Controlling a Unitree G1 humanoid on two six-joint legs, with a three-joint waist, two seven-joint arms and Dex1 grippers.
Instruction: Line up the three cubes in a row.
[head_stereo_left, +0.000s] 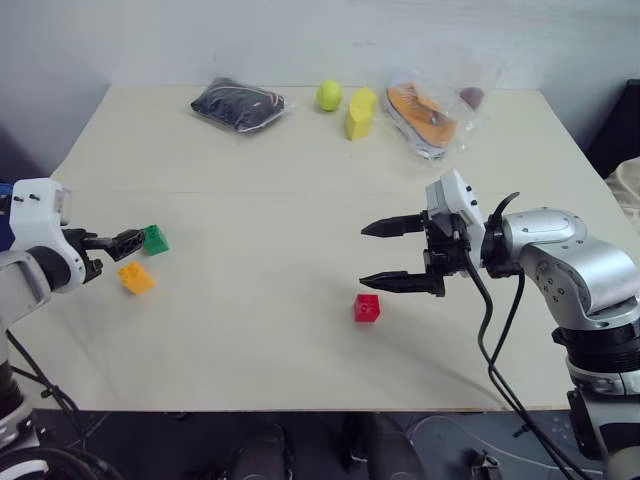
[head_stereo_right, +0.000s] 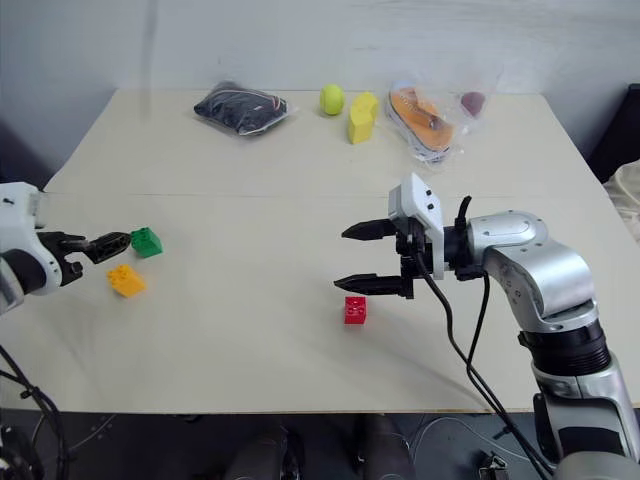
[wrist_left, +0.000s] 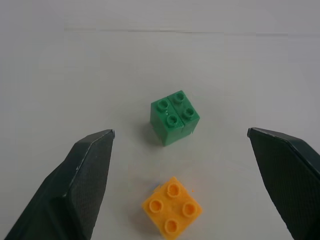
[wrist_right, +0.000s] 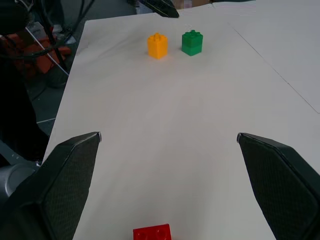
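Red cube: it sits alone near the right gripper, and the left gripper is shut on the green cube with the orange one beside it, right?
Not quite. The left gripper is open and holds nothing; the left wrist view shows the green cube and the orange cube free on the table between its spread fingers. The red cube does sit alone near the right gripper.

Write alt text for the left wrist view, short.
The left gripper is open over a pale table, its two black fingers rising on either side of two studded cubes. The orange-yellow cube lies nearer the camera between the fingers, the green cube just beyond it, a small gap between them.
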